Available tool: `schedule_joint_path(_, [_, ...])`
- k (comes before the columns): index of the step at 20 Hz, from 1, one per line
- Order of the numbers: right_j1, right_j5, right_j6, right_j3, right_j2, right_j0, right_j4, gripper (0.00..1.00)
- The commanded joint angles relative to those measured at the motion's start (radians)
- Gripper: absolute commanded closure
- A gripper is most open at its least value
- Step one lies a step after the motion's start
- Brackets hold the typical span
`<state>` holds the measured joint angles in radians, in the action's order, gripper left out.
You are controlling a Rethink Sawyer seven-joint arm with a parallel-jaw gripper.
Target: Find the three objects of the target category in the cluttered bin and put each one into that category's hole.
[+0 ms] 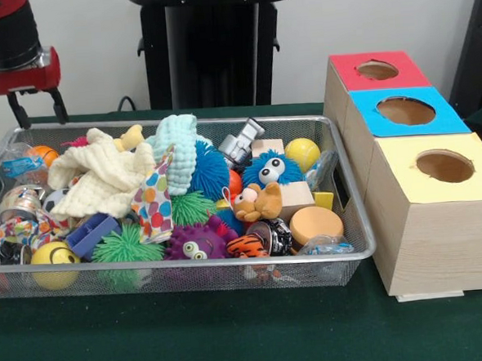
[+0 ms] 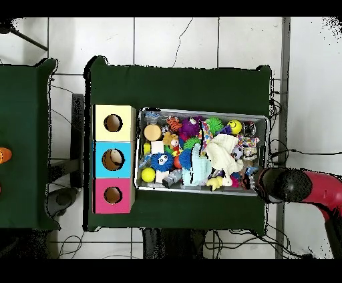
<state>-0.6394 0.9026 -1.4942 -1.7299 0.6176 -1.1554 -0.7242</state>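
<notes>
A wire mesh bin (image 1: 230,263) is heaped with toys. Among them are a cream cloth (image 1: 102,181), a mint knit cloth (image 1: 178,147) and a blue spiky ball (image 1: 210,172). A green spiky ball (image 1: 124,246), a purple fuzzy ball with eyes (image 1: 194,245), a brown plush animal (image 1: 259,202), a yellow ball (image 1: 302,153) and an orange disc (image 1: 316,223) lie there too. My gripper (image 1: 37,111) hangs open and empty above the bin's far left corner. In the overhead view the arm's head (image 2: 277,185) sits just outside the bin (image 2: 200,111).
Three wooden boxes stand in a row right of the bin, each with a round hole in its lid: red (image 1: 349,74) farthest, blue (image 1: 368,115) in the middle, yellow (image 1: 400,171) nearest. A green cloth (image 1: 193,339) covers the table.
</notes>
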Motion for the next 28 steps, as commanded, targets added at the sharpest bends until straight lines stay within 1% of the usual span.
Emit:
schedule_joint_path(1, [-0.001,0.039,0.247,0.085,0.032,-0.004,-0.033,0.0])
schedule_joint_path(7, [0.005,0.022,0.242,0.082,0.03,-0.002,-0.042,0.0])
schedule_joint_path(12, [0.008,0.019,0.257,0.087,0.031,-0.02,-0.042,0.0])
schedule_joint_path(17, [0.041,-0.016,0.226,0.078,0.018,-0.015,-0.063,0.0])
schedule_joint_path(22, [0.052,-0.035,0.205,0.06,0.008,-0.02,-0.071,0.0])
schedule_joint_path(28, [0.101,-0.06,0.188,0.082,-0.001,-0.011,-0.092,0.0])
